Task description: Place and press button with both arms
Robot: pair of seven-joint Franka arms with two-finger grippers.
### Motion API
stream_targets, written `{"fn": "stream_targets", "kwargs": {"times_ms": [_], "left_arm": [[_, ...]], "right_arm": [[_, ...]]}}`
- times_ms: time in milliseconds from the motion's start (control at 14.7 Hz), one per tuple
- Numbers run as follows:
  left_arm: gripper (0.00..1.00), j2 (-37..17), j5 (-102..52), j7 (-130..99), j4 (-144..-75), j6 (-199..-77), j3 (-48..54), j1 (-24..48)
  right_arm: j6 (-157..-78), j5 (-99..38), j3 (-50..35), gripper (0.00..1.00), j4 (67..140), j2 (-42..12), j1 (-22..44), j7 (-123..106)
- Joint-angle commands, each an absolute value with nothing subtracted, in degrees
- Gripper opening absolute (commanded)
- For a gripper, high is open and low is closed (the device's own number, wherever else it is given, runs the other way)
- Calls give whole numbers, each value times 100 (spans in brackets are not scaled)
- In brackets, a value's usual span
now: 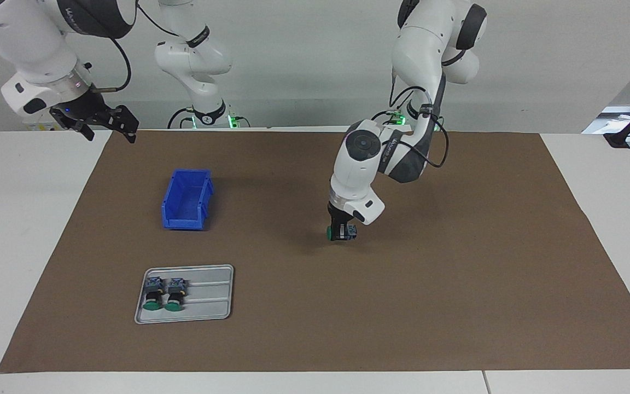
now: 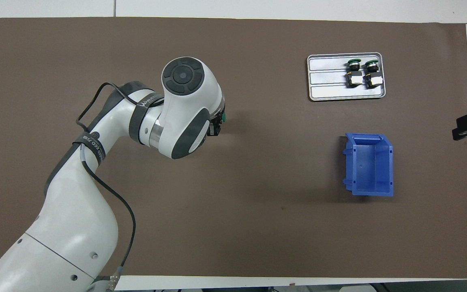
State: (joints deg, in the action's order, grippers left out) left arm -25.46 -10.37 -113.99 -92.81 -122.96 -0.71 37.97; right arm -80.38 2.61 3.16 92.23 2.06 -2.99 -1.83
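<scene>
Near the centre of the facing view, the left gripper clamps the button low over the brown mat; at upper left, the right gripper hangs wide open, holding nothing.

Button, push-type, green round cap, black body, blue-grey terminal block: lying on its side, cap pointing toward the right arm's end, sitting clamped in the left gripper just over the brown mat's middle; right gripper waiting, fingers spread, above the mat's edge.
</scene>
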Motion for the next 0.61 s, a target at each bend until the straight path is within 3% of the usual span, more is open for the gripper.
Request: {"fn": "stream_targets", "kwargs": {"times_ms": [0, 545], "left_arm": [[12, -1926, -1528, -10699, -9948, -12261, -62, 3517], [12, -1547, -3698, -8888, -10853, -12944, -70, 3111]], "right_arm": [[-8033, 290, 308, 99, 9281, 281, -316, -308], [-8033, 290, 308, 99, 9281, 281, -316, -308]]}}
